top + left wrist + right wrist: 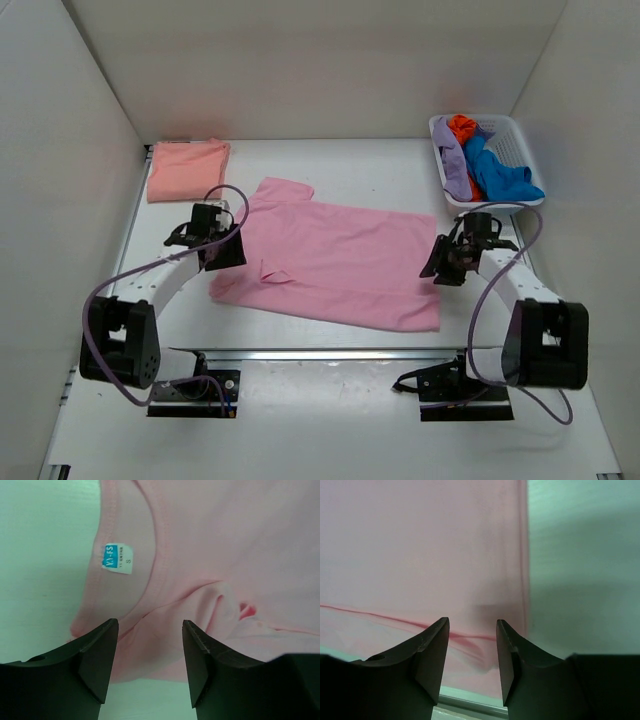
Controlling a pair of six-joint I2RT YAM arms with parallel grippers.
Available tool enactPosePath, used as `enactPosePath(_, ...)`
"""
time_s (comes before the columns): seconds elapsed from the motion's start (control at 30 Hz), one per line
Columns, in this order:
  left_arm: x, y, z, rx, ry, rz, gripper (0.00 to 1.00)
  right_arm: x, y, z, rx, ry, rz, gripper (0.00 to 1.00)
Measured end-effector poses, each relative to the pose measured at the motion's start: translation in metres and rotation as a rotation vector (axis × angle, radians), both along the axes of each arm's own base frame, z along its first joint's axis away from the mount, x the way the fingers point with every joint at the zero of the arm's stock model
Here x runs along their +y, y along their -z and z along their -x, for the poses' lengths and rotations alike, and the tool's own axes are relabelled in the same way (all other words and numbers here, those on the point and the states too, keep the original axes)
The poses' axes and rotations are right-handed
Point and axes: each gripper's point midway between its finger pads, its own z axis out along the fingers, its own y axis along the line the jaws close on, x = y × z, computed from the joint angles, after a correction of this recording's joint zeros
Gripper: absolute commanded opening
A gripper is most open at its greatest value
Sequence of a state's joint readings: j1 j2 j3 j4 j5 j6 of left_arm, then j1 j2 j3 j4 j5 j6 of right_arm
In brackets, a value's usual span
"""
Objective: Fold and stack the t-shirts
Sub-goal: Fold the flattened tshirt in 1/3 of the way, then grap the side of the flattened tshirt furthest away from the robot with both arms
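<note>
**Grippers released over a pink shirt spread at mid-frame**

At lower left of the overhead view, the left gripper (149, 642) hangs over the neck end of the pink shirt (340, 262), fingers apart and grasping nothing. Its wrist view shows a white size tag (118, 558) inside the neckline. At lower right, the right gripper (472, 645) sits over the shirt's hem edge, fingers parted more narrowly, with only cloth beneath the gap. The pink shirt lies flat across the middle of the white table (330, 420), neck to the left and hem to the right. Farther back, a folded peach shirt (186, 168) lies at upper left, apart from the pink one. A white basket (524, 137) at upper right holds purple, orange and blue cloth.
</note>
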State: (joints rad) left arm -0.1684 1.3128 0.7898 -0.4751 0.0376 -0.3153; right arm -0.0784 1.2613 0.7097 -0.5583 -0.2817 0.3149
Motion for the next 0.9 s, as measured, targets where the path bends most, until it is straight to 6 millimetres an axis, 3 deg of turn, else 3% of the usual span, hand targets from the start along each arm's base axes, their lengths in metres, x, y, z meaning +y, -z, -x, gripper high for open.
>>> enactPosePath(0.27,0.002,0.036,0.015,0.139,0.056,-0.116,0.65,0.031,0.035,-0.019,0.129,-0.119,0.005,0.40)
enactPosePath(0.57,-0.010,0.061,0.034,0.302,0.206,-0.211,0.61,0.028,0.034,-0.071,0.130,-0.136,0.042,0.40)
enactPosePath(0.67,-0.015,0.061,0.036,0.324,0.252,-0.235,0.56,0.026,0.034,-0.080,0.134,-0.148,0.058,0.40)
enactPosePath(0.83,-0.022,0.061,0.045,0.368,0.323,-0.248,0.34,0.026,0.035,-0.084,0.146,-0.174,0.087,0.40)
enactPosePath(0.9,-0.021,0.061,0.052,0.392,0.341,-0.250,0.30,0.025,0.036,-0.083,0.146,-0.179,0.099,0.40)
